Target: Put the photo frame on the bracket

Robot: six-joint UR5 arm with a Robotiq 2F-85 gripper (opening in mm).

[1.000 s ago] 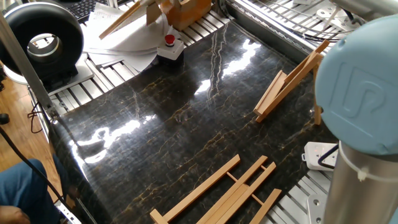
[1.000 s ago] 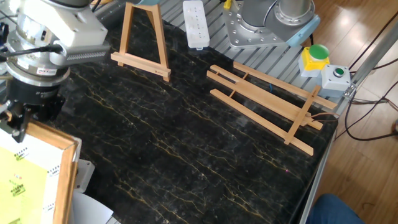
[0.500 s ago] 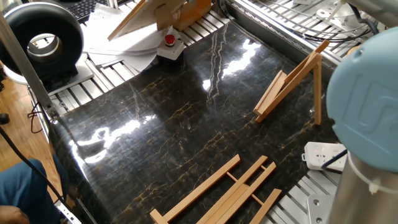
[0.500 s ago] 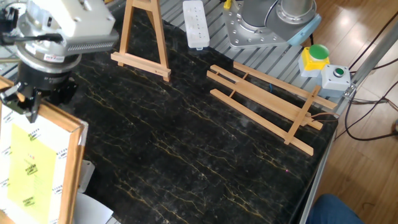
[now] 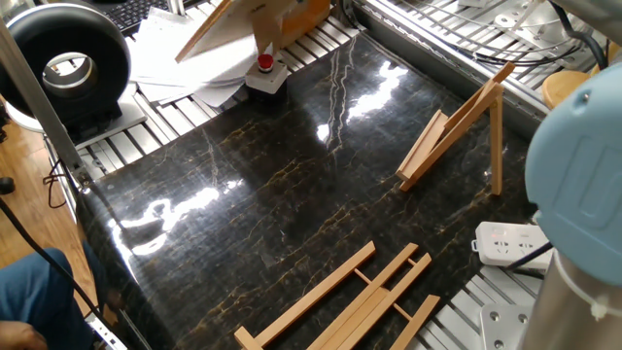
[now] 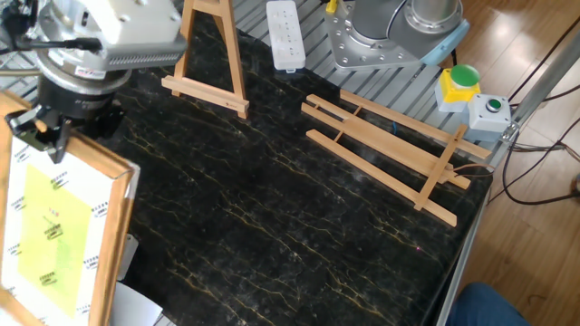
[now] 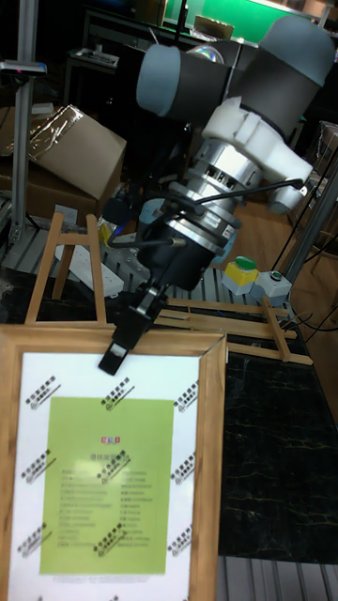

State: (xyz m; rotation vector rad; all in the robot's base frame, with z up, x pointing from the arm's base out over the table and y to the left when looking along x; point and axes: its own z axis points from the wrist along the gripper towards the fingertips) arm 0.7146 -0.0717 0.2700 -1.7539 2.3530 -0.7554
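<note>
- The photo frame (image 7: pixel 113 460) hangs in the air over one edge of the dark marbled tabletop (image 6: pixel 272 217). We see its light-wood border, white mat and yellow-green picture facing the tall fixed view, and in the other fixed view (image 6: pixel 59 226) it sits tilted at the left side.
- The jaws of the gripper (image 7: pixel 127 343) are clamped on the photo frame at the middle of its top rail. One black finger (image 7: pixel 120 346) lies over the front of the rail and reaches onto the white mat.
- In one fixed view only the frame's plain tan back (image 5: pixel 228 21) shows at the top edge, above the white paper sheets (image 5: pixel 165 58) and a red button box (image 5: pixel 264 73).
- The bracket (image 6: pixel 207 56) stands upright on the tabletop, well apart from the photo frame. Nothing rests on its bottom ledge. In one fixed view we see it side-on (image 5: pixel 457 126), with its rear prop leg out behind it.
- A flat easel of longer slats (image 6: pixel 390 154) lies on the tabletop, at the end away from the frame.
- A white power strip (image 6: pixel 285 34) lies on the slatted metal just beyond the bracket.
- A box with a green button (image 6: pixel 462 83) sits near the arm's base (image 6: pixel 385 36).
</note>
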